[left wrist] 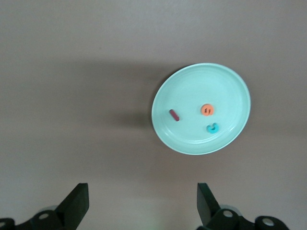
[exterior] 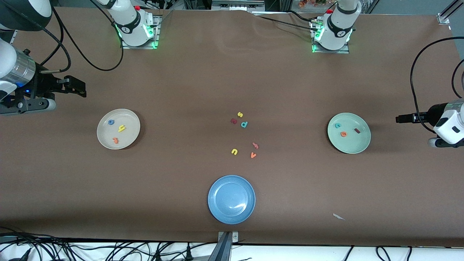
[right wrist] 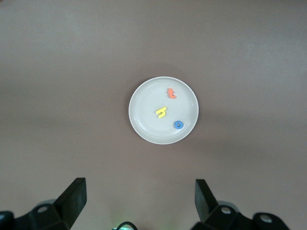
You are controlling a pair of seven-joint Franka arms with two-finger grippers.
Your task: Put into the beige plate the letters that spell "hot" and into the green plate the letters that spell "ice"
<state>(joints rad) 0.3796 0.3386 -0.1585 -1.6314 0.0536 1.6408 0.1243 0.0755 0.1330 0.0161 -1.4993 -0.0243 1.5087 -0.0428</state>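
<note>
While both arms are raised at the table's ends, the right gripper (right wrist: pixel 136 201) hangs with fingers spread wide and empty above bare table at its end. Next comes the beige plate (exterior: pixel 105 139), holding the blue o (exterior: pixel 111 122), yellow h (exterior: pixel 121 128) and orange t (exterior: pixel 115 140), all apart. Loose letters (exterior: pixel 244 135) lie mid-table; the blue plate (exterior: pixel 214 210) sits nearer the front camera. The green plate (exterior: pixel 362 145) holds the teal c (exterior: pixel 337 125), orange e (exterior: pixel 343 134) and dark red i (exterior: pixel 357 131). The left gripper (left wrist: pixel 143 206) hangs likewise wide open, holding nothing.
</note>
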